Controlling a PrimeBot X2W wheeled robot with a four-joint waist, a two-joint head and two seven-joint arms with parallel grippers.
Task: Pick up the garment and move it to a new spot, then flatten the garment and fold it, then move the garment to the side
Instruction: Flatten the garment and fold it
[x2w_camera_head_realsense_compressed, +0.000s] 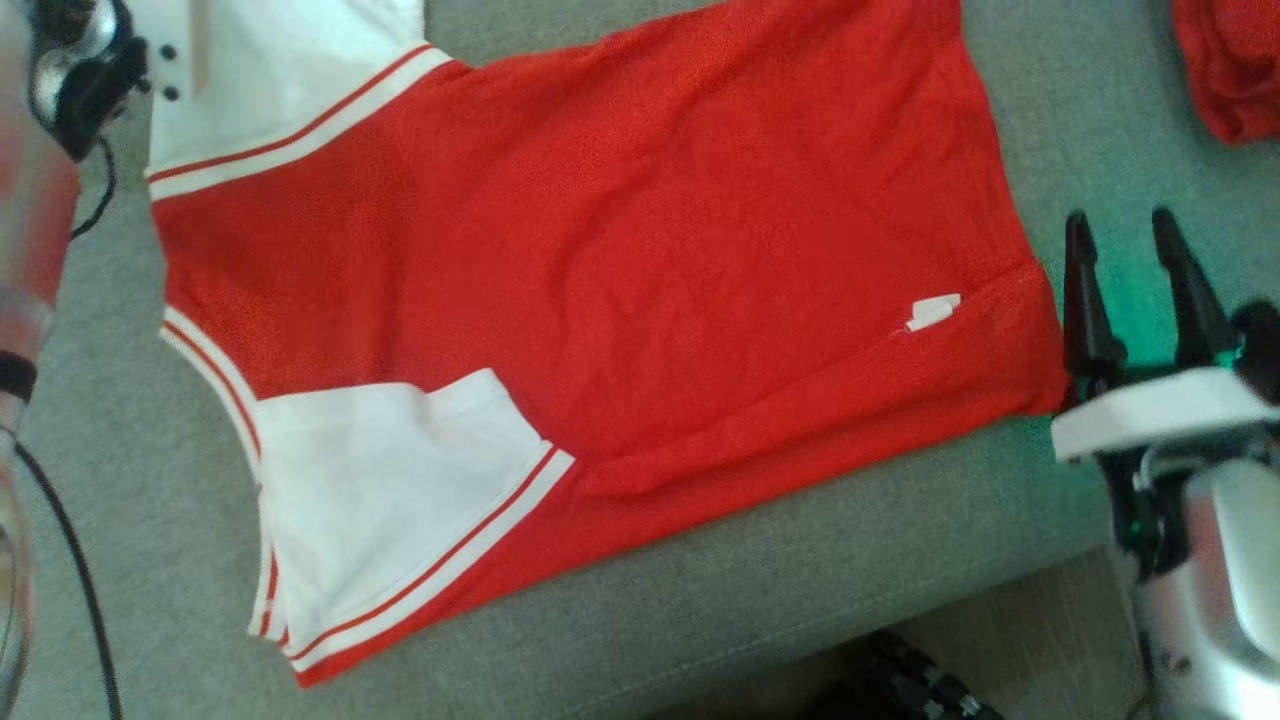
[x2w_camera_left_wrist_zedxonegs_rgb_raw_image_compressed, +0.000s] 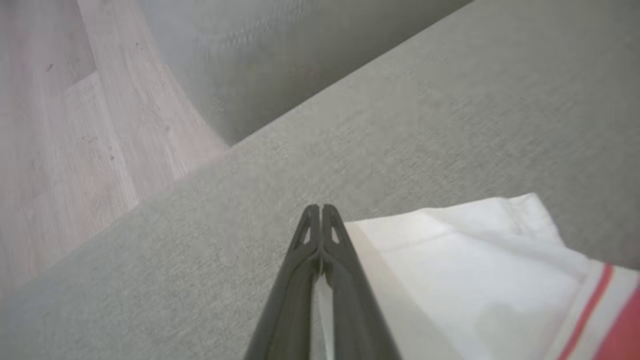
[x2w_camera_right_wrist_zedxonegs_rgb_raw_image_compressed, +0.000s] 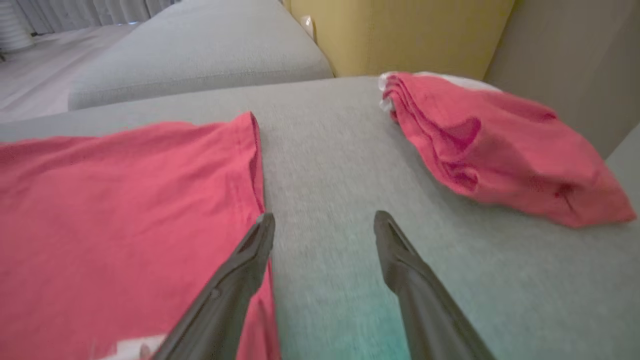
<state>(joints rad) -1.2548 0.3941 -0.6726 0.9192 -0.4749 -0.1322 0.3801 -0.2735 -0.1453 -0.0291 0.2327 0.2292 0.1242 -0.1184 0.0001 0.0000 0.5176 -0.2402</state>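
The garment (x2w_camera_head_realsense_compressed: 600, 250) is a red shirt with white, red-striped sleeves, spread flat on a grey couch seat (x2w_camera_head_realsense_compressed: 750, 580). In the left wrist view my left gripper (x2w_camera_left_wrist_zedxonegs_rgb_raw_image_compressed: 320, 207) is shut, its fingers pressed together on the edge of a white sleeve (x2w_camera_left_wrist_zedxonegs_rgb_raw_image_compressed: 475, 280); a sliver of white cloth shows between them lower down. My right gripper (x2w_camera_head_realsense_compressed: 1135, 260) stands open just off the shirt's hem corner, over bare cushion. In the right wrist view the right gripper (x2w_camera_right_wrist_zedxonegs_rgb_raw_image_compressed: 322, 225) has its left finger at the hem of the red cloth (x2w_camera_right_wrist_zedxonegs_rgb_raw_image_compressed: 125, 200), with nothing between the fingers.
A second red garment (x2w_camera_head_realsense_compressed: 1230, 70) lies bunched at the far right, seen as a loose fold (x2w_camera_right_wrist_zedxonegs_rgb_raw_image_compressed: 500, 145) beside a yellow cushion (x2w_camera_right_wrist_zedxonegs_rgb_raw_image_compressed: 400, 35). The seat's front edge runs along the bottom, with wood floor (x2w_camera_left_wrist_zedxonegs_rgb_raw_image_compressed: 75, 125) beyond. A black cable (x2w_camera_head_realsense_compressed: 70, 580) hangs at the left.
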